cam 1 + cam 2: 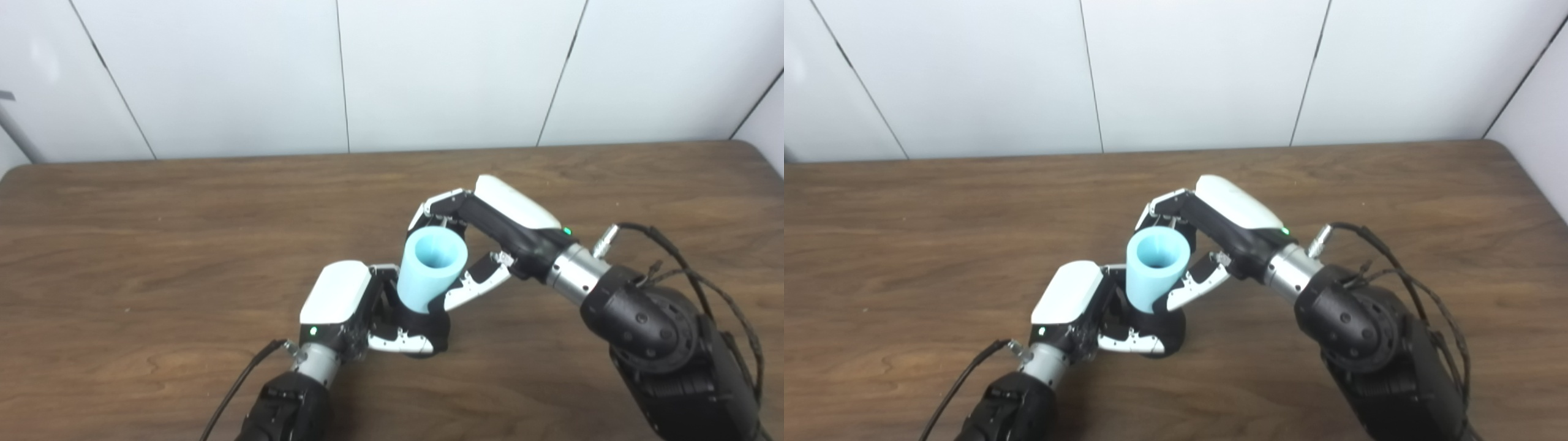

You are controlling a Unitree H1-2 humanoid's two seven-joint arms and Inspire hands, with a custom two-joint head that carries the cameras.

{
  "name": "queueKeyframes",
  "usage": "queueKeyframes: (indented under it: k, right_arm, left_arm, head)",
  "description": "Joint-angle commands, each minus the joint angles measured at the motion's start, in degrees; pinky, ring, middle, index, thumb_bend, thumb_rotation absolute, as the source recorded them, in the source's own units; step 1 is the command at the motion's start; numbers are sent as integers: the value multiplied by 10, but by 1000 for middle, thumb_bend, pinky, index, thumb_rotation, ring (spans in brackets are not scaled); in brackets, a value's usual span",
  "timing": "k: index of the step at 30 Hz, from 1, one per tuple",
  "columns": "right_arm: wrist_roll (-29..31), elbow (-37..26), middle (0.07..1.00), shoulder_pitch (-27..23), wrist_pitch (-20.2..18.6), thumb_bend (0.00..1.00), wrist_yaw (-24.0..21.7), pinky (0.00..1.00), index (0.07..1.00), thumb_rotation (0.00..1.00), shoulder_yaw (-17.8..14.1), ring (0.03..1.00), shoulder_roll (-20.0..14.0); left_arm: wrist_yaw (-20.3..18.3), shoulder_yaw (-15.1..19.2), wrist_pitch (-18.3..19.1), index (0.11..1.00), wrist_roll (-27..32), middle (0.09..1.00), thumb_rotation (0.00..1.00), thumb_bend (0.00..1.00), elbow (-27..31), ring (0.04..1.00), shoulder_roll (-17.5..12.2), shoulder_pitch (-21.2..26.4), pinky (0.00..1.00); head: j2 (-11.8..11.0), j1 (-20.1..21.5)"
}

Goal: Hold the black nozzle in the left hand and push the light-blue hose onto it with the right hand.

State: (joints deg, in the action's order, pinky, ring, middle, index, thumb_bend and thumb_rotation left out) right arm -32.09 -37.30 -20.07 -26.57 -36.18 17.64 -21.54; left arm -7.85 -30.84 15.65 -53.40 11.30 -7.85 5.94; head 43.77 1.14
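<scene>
White panelled wall (429, 73) behind, dark wood-grain table (153, 245) filling the lower part of both views. Near the table's middle, two robot arms coming in from the bottom edge and meeting.

Left hand (361, 312), white-backed, low over the table, closed around a black nozzle (432, 327). Thumb along the nozzle's near side, fingers curled round the far side, mostly hidden. Only the nozzle's wide black base visible, down at the tabletop; cannot tell whether resting on the wood or held just clear.

Light-blue hose (430, 267), a short, thick tube, upright and tilted slightly, open end facing up toward the cameras. Lower end seated on top of the black nozzle, touching it.

Right hand (474, 245) reaching in from the right and gripping the light-blue hose: fingers (438, 205) hooked round the far side near the rim, thumb (478, 285) pressed against the near right side lower down. Right wrist with a green light, black cables (692, 257) looping behind the forearm.
</scene>
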Motion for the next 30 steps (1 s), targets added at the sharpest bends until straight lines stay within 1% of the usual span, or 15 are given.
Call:
queueKeyframes:
  k: [1,4,8,14,15,17,19,21,24,25,26,27,28,29,30]
  right_arm:
    - [-8,-5,500,-26,-3,499,-34,387,511,0,0,381,-12]
    - [-12,-3,501,-41,-3,499,-63,400,510,0,-8,383,-12]
    - [-25,1,498,-49,-3,499,-85,406,516,0,-16,384,-13]
    - [-27,9,500,-34,-2,499,-80,399,520,0,-18,388,-13]
    - [-26,9,500,-30,-2,498,-78,396,521,0,-18,386,-12]
    - [-25,9,501,-25,-1,497,-73,384,525,0,-19,383,-11]
    - [-23,10,500,-22,-1,498,-68,376,523,0,-18,389,-11]
    - [-22,10,496,-20,-1,497,-64,372,547,0,-20,400,-10]
    - [-28,6,492,-21,-3,510,-70,403,561,0,-26,395,-2]
    - [-28,4,532,-21,-2,516,-69,417,528,69,-26,443,-2]
    - [-28,2,570,-22,-2,734,-67,434,593,117,-25,488,-3]
    - [-29,0,582,-23,-1,819,-66,432,628,148,-25,504,-3]
    - [-31,-3,546,-24,-2,881,-67,381,663,177,-25,469,-2]
    - [-33,-5,519,-25,-2,910,-69,323,685,195,-25,422,-2]
    - [-34,-7,580,-27,-2,936,-72,403,707,221,-25,510,-2]
  left_arm:
    - [-68,-21,28,484,4,451,0,501,-30,392,-10,-48,390]
    - [-65,-21,25,482,5,472,0,502,-31,402,-10,-49,395]
    - [-65,-21,26,483,5,451,0,501,-31,384,-9,-49,383]
    - [-69,-20,29,483,4,448,0,501,-29,381,-8,-47,376]
    - [-69,-19,31,482,3,470,0,502,-28,400,-8,-47,391]
    - [-71,-20,33,481,1,473,0,502,-27,403,-8,-47,395]
    - [-73,-20,31,494,-1,463,0,502,-27,397,-10,-46,380]
    - [-73,-19,29,502,0,470,0,502,-27,402,-11,-46,373]
    - [-71,-18,24,485,1,465,0,502,-29,388,-12,-45,377]
    - [-71,-19,24,493,1,473,0,502,-29,399,-12,-44,377]
    - [-74,-20,25,485,-1,469,0,502,-29,391,-12,-43,379]
    - [-76,-20,26,495,-2,469,0,502,-29,398,-12,-43,378]
    - [-76,-20,26,500,0,472,0,502,-29,405,-12,-42,381]
    - [-75,-20,25,502,1,471,0,502,-30,407,-12,-42,379]
    - [-73,-20,23,502,0,470,0,502,-30,409,-12,-42,378]
  head:
    - [1,0]
    - [1,3]
    - [2,3]
    - [2,3]
    - [2,3]
    - [2,3]
    - [1,4]
    - [0,7]
    - [-1,7]
    - [-1,8]
    - [-1,8]
    - [-1,8]
    - [-1,8]
    - [-1,9]
    - [-1,9]
